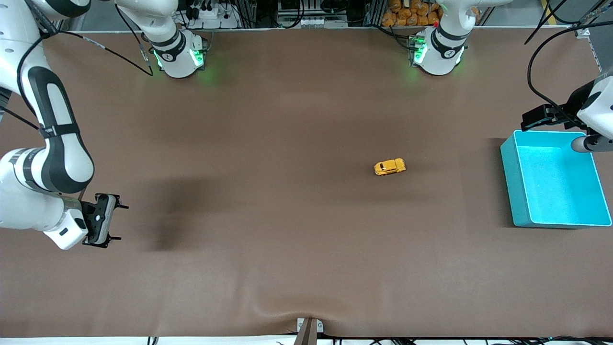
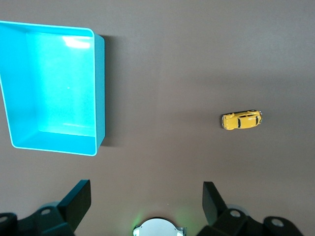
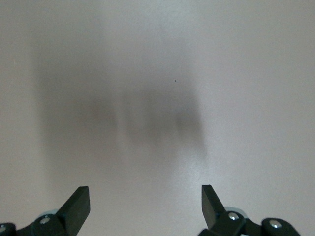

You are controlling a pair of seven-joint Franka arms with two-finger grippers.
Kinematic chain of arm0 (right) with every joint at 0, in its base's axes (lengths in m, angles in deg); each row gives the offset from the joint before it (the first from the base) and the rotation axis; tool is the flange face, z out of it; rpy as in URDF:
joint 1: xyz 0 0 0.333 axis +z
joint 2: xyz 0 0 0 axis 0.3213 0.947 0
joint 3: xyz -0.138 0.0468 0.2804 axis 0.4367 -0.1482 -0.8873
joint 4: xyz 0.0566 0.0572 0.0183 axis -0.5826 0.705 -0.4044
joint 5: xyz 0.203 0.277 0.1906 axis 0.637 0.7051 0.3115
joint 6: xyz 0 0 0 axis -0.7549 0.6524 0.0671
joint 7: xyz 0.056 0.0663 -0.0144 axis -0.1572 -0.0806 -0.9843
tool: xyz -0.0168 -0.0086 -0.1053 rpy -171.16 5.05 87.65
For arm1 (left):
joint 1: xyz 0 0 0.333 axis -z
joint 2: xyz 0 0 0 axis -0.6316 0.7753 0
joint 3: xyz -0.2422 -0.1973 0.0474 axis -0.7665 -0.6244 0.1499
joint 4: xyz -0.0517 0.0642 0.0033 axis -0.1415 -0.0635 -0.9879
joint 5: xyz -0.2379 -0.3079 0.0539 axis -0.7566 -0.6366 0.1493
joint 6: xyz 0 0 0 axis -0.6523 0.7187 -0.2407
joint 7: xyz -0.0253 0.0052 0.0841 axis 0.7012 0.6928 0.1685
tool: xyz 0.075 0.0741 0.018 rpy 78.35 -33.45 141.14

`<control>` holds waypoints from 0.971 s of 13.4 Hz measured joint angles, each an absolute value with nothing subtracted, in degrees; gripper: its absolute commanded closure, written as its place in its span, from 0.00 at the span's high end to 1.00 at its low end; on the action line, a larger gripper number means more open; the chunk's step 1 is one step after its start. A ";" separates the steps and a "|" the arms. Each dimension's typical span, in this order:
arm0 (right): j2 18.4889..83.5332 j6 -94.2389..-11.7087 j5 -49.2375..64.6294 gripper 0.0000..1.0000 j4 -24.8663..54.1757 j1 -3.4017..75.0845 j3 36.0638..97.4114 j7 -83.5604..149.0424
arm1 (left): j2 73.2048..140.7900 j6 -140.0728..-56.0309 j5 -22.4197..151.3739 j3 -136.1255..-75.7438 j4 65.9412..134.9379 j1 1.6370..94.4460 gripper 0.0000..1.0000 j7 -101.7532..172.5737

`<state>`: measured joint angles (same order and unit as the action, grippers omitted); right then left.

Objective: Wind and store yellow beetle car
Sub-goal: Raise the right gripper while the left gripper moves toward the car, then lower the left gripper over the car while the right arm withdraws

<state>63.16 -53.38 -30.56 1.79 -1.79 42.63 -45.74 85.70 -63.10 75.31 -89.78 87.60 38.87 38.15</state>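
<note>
One yellow beetle car point(image 1: 390, 167) on wheels on brown table point(image 1: 268, 268), open middle area toward left arm's end, well apart from every edge. Nothing touching it, nothing between it and turquoise bin point(image 1: 516, 191). Bin upright at left arm's end, near table edge, holding nothing visible. Left gripper point(image 2: 146, 202) above table by bin's farther corner, fingers spread wide, holding nothing. Right gripper point(image 1: 113, 220) above bare table at right arm's end, fingers wide apart, holding nothing; dark shadow point(image 1: 177, 211) beside it.
</note>
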 measured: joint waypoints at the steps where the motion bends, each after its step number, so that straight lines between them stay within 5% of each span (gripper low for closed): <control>1: 61.80 -53.32 -30.60 1.00 2.81 -1.72 42.60 -42.69 | 85.73 -63.10 75.31 -89.78 87.72 38.87 1.00 38.14; 13: 45.09 -43.56 -30.75 1.00 7.37 1.55 42.47 -5.15 | 87.16 -67.12 75.31 -90.65 90.71 41.27 1.00 25.35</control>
<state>45.09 -43.56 -30.75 7.37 1.55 42.47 -5.15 87.16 -67.12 75.31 -90.65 90.71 41.27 25.35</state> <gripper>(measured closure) 0.000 0.000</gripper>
